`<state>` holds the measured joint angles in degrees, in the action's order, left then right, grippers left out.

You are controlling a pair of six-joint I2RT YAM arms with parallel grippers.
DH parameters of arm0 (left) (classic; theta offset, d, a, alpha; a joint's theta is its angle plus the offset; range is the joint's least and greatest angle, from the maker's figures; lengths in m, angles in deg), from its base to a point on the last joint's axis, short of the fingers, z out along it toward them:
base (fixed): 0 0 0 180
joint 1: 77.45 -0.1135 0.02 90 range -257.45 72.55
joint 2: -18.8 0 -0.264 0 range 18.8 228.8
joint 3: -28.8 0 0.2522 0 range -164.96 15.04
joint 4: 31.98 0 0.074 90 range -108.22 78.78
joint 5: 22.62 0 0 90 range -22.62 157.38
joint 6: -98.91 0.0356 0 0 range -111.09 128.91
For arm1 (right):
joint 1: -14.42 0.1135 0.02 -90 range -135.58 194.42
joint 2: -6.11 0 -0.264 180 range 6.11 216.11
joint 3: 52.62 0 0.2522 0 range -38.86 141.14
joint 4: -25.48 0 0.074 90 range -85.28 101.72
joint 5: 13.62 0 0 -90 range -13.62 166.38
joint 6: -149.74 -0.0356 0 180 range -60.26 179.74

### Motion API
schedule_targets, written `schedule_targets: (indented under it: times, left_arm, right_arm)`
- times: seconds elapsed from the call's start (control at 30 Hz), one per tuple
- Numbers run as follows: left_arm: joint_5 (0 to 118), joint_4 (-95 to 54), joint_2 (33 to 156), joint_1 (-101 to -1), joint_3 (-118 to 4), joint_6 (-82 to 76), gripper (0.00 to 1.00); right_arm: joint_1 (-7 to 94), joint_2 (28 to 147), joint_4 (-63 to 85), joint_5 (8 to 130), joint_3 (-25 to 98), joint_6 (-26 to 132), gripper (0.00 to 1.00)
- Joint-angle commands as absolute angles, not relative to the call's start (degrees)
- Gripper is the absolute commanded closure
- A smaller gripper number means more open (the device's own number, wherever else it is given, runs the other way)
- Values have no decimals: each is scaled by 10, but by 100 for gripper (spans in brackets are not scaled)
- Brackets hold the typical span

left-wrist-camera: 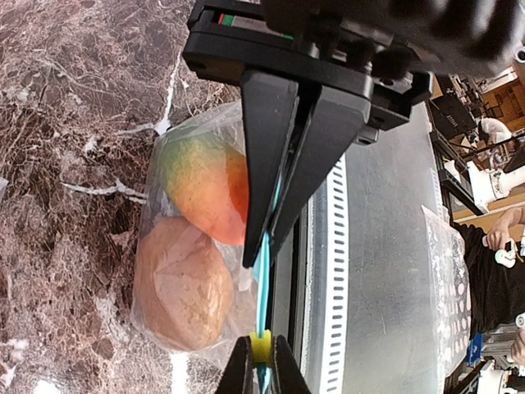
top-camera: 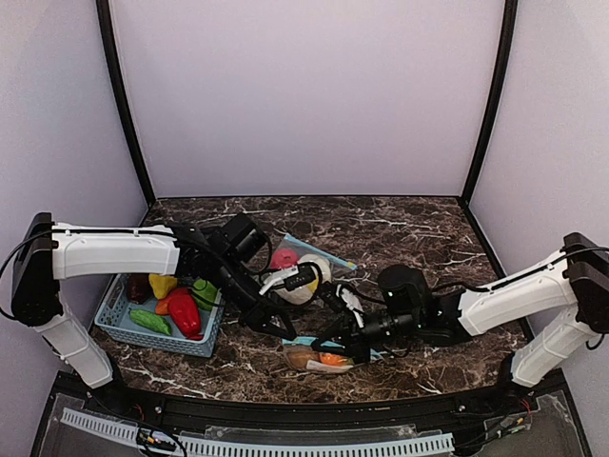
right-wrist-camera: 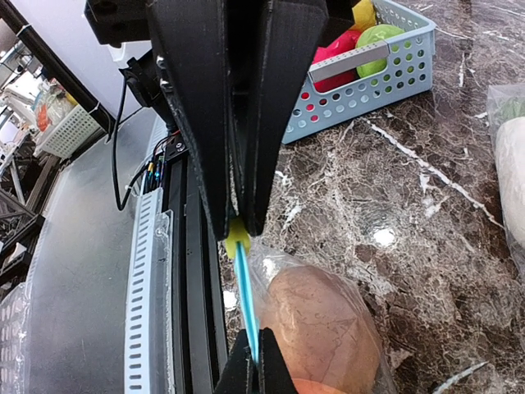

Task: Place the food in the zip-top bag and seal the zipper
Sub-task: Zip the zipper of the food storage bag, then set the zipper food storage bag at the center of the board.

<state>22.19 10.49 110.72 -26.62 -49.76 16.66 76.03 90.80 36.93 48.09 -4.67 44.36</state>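
The bag (left-wrist-camera: 160, 246), holding two pieces of food (left-wrist-camera: 201, 185), lies on the table (left-wrist-camera: 66, 123). Its blue zipper (left-wrist-camera: 262, 295) runs straight from the left gripper, clamped on the yellow slider (right-wrist-camera: 238, 238), to the right gripper, which pinches the zipper itself just beyond. The closed fingers hide how far it is sealed.

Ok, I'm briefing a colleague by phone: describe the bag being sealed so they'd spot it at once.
On the marble table, look near the middle of its front edge. The zip-top bag lies there with the left claw and right claw shut on its blue zipper. It holds a brown food and an orange-green fruit, unlike the farther bag with pink and cream-white pieces.
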Motion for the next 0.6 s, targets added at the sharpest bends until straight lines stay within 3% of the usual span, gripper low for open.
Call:
schedule_targets:
  times: [0.0, 0.33, 0.47, 0.53, 0.57]
  left_arm:
    - [239, 181, 1095, -274, -503, 185, 99]
    - [251, 172, 1095, -274, -506, 181, 99]
    - [273, 127, 1080, -275, -499, 157, 77]
    - [304, 91, 1060, -274, -491, 134, 56]
    - [324, 78, 1053, -274, -487, 118, 53]
  right_arm:
    - [747, 887, 355, 497, -63, 434, 100]
    - [744, 888, 352, 486, -57, 433, 100]
    - [744, 884, 346, 498, -53, 431, 100]
    - [743, 873, 320, 523, -47, 427, 100]
    - [742, 869, 302, 537, -42, 427, 100]
